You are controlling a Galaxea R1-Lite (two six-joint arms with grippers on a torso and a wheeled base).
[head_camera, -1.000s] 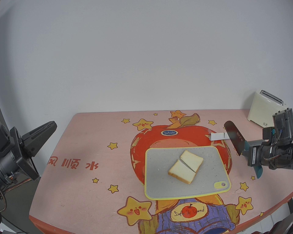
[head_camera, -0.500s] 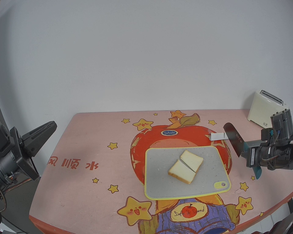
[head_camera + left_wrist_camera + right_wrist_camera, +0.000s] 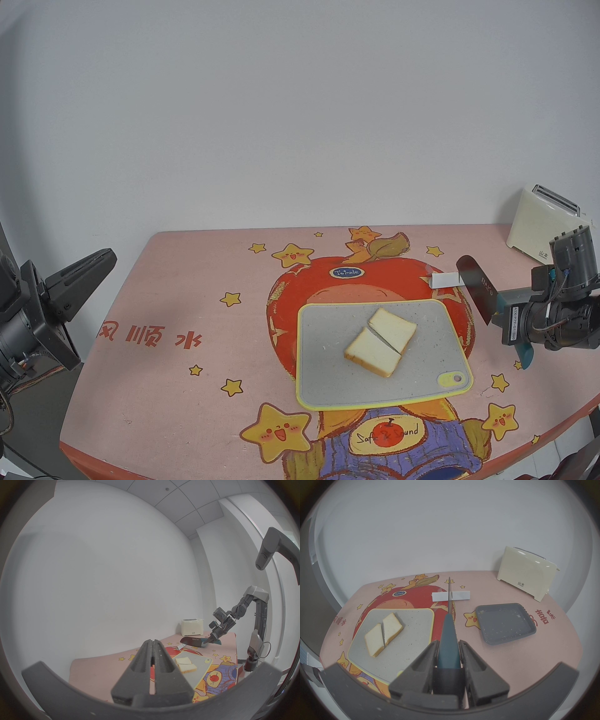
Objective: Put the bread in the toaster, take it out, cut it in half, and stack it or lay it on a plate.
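Pink table (image 3: 187, 300) | bread (image 3: 380, 342) halved on board (image 3: 325, 375) | right gripper (image 3: 448, 645) pinches knife (image 3: 477, 284) aloft beside board; left gripper (image 3: 153, 642) pressed together, far left | risk: blade may slip or clip plate (image 3: 503, 623) when lowered

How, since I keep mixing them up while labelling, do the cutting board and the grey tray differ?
The cutting board is flat, pale grey with a yellow edge; the tray is darker grey with a raised rim. The cutting board carries both bread halves; the tray holds only crumbs. The tray lies nearer the toaster than the cutting board does. Both are rounded rectangles lying flat on the pink table.
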